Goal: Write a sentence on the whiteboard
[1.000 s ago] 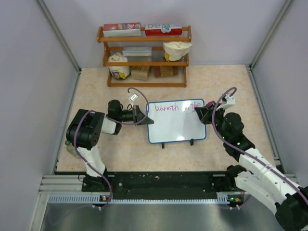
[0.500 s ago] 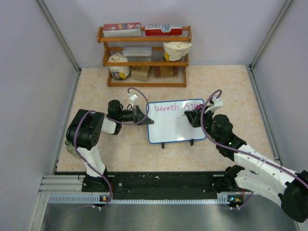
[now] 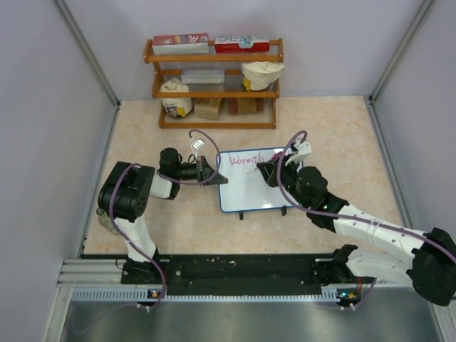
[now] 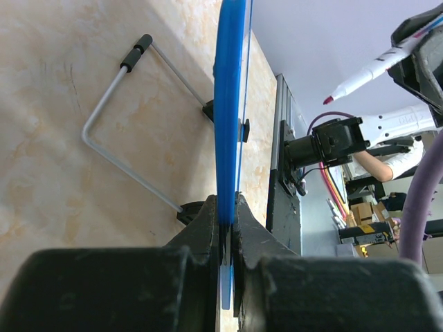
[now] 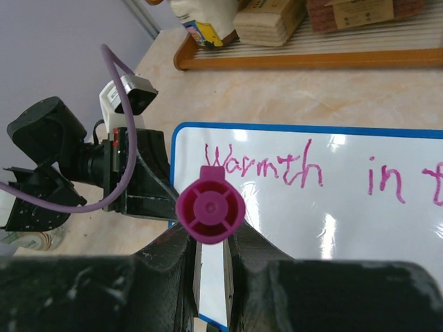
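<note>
The whiteboard (image 3: 246,194), white with a blue frame, stands tilted on the table and reads "Warmth in t…" in magenta (image 5: 263,166). My left gripper (image 3: 214,178) is shut on its left edge; in the left wrist view the blue frame (image 4: 227,104) runs edge-on between the jaws of that gripper (image 4: 227,214). My right gripper (image 3: 268,173) hovers over the board's upper middle, shut on a magenta marker (image 5: 210,207) whose end cap faces the wrist camera. The marker's tip (image 4: 331,98) is off the board surface.
A wooden shelf (image 3: 214,85) with boxes and bags stands at the back of the table. The board's wire stand (image 4: 118,104) rests on the tabletop behind it. Grey walls close in both sides.
My right arm has swung left with the marker, from the board's right end to over its middle. The left gripper and the board have not moved.
</note>
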You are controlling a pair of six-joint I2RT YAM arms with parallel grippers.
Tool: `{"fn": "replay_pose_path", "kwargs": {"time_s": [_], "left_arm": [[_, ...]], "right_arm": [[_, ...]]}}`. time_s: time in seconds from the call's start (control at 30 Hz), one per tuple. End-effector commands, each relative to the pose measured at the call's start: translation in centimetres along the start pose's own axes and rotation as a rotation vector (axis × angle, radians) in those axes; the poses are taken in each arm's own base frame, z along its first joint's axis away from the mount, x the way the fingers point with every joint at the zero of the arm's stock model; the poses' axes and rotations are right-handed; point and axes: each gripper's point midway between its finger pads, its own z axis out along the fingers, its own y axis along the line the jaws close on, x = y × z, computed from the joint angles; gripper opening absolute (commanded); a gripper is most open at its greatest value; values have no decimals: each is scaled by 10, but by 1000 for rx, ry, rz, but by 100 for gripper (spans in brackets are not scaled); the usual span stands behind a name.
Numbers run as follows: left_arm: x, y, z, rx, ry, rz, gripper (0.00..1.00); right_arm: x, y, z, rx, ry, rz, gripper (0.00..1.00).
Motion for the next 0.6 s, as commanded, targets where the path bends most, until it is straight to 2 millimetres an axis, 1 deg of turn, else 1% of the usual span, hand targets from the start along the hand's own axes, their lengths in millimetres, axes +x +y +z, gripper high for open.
{"fn": "replay_pose_path", "kwargs": {"time_s": [0.0, 0.03, 0.1, 0.13, 0.2, 0.23, 0.27, 0.33, 0.43, 0.47, 0.57], "left_arm": [[-9, -1, 1, -6, -22, 8, 0], [-9, -1, 2, -6, -20, 7, 0], [-9, -1, 2, -5, -20, 7, 0], [-9, -2, 2, -5, -20, 7, 0], [-8, -1, 1, -5, -19, 7, 0], [-9, -1, 2, -5, -20, 8, 0], [-9, -1, 1, -6, -22, 7, 0], [-9, -1, 1, -5, -21, 5, 0], [-8, -1, 1, -6, -23, 7, 0], [-8, -1, 1, -4, -20, 5, 0], [-7, -1, 1, -3, -19, -1, 0]], "right_arm": [[-32, 31, 10, -54, -101, -5, 0], [-26, 35, 12, -61, -88, -9, 0], [-28, 41, 14, -71, -94, -9, 0], [-23, 42, 17, -67, -83, -16, 0], [-25, 44, 20, -61, -93, -16, 0], [-22, 45, 23, -56, -87, -20, 0], [-23, 49, 24, -60, -90, -25, 0], [-23, 50, 28, -53, -95, -28, 0], [-16, 54, 38, -43, -84, -50, 0], [-14, 60, 41, -48, -78, -63, 0], [-10, 61, 47, -26, -75, -91, 0]]}}
